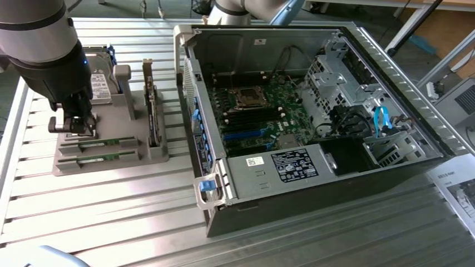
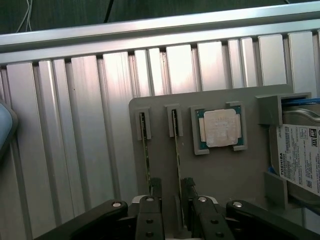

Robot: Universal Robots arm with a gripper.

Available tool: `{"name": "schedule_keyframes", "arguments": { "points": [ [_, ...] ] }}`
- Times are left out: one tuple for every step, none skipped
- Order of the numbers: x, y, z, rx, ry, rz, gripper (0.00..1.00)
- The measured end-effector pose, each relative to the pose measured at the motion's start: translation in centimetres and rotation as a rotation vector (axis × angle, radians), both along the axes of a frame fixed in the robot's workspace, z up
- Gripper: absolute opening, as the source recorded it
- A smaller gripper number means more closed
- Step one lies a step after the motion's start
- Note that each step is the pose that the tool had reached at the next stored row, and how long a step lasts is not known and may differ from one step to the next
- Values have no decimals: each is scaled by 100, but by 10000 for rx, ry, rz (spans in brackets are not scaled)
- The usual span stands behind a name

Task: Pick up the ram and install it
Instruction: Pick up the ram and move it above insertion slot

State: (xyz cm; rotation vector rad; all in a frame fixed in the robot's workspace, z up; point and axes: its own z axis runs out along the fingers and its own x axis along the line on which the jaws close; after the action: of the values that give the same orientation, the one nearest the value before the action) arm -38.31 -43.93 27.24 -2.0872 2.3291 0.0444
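The gripper is lowered over the grey holder on the slatted metal table. Its jaws are released and only partly open, gripping nothing. The two dark fingers stand one on each side of the ram, a thin green stick set on edge in a slot of the holder. The stick runs on out beyond the fingertips to the slot's end bracket. One finger sits closer to the ram than the other; whether either pad touches the board is hard to tell from here.

A second stick stands in the parallel slot just outside the gripper, beside the farther finger. On the gripper's other side, past the ram, a processor lies flat in a square recess of the holder. Beyond that is a hard drive with a white label. In the exterior view an upright card stands on the holder between the gripper and the open computer case, which lies well apart from the tool.
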Motion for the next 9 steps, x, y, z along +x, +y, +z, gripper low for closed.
{"name": "schedule_keyframes", "arguments": {
  "points": [
    [1, 0, 0, 1, 0, 53, 30],
    [2, 0, -1, 0, 1, 118, 30],
    [2, 0, 0, -1, 2, 177, 30],
    [3, 0, -1, -1, 2, 239, 30],
    [3, 0, -1, -1, 2, 290, 30],
    [4, 0, -2, 0, 1, 352, 30],
    [4, 0, -2, -1, 1, 396, 30],
    [4, 0, -2, -1, 1, 406, 30],
    [4, 0, -2, -1, 2, 406, 30]
  ]
}}
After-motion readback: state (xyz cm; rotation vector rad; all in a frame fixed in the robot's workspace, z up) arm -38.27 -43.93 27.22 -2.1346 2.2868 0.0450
